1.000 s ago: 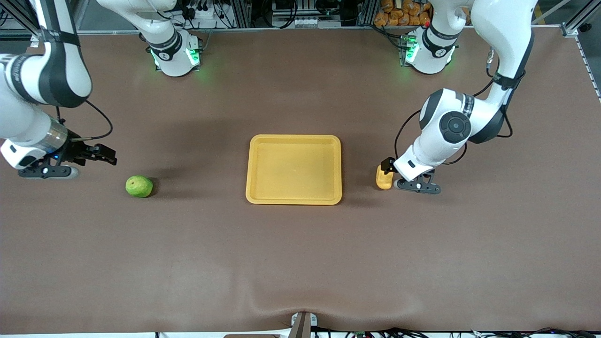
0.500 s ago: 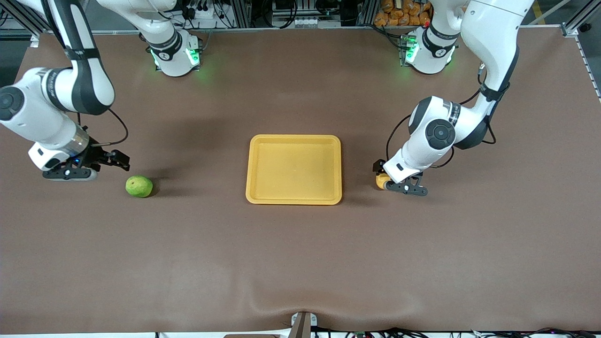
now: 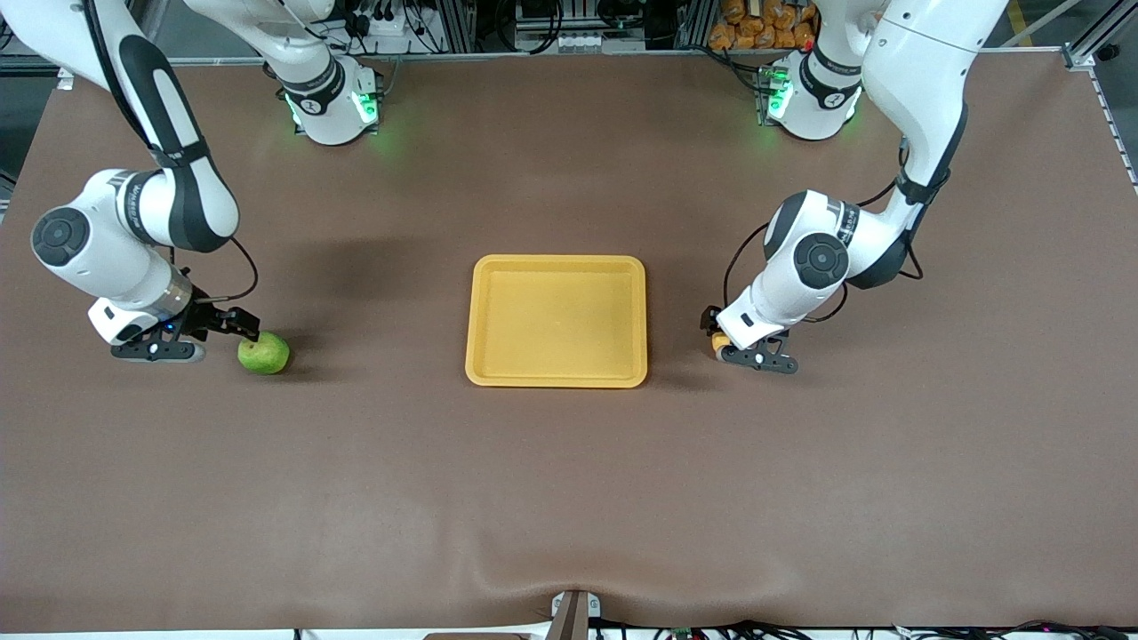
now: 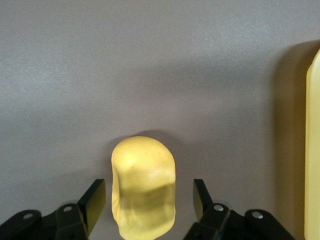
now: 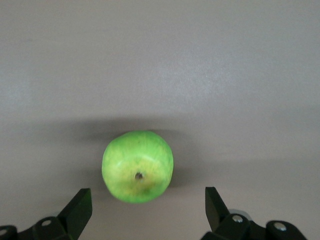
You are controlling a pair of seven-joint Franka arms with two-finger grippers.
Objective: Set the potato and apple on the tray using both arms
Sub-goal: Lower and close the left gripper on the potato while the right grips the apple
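In the front view the potato (image 3: 720, 341) is almost hidden: only a small yellow-orange end shows at 9 o'clock of the left arm's white wrist, which covers the rest. The left wrist view shows it better, an oblong lump (image 4: 143, 186) lying on the brown table (image 3: 569, 498), but its lower end is cut off by the picture edge. The left gripper (image 4: 150, 200) is low over the potato with its fingers (image 4: 95, 199) apart, one on each side of the lump with a gap to it on both sides. At the edge of this view, only a thin strip of the tray's rim (image 4: 313, 150) is seen.

The tray (image 3: 557, 373) lies in the middle of the table, at 9 o'clock of the potato, near but not touching. Its inside is bare.

The apple (image 3: 263, 353) rests on the table at 9 o'clock of the tray, well apart from it. The right gripper (image 3: 242, 325) is just beside the apple, at about 10 o'clock of it, and in the front view a dark fingertip seems to reach its edge. In the right wrist view the apple (image 5: 138, 166) lies whole between the spread fingers (image 5: 80, 207), apart from both, with the stem dimple turned to the camera.

From 3 to 9 o'clock below the tray is open table toward the front camera.
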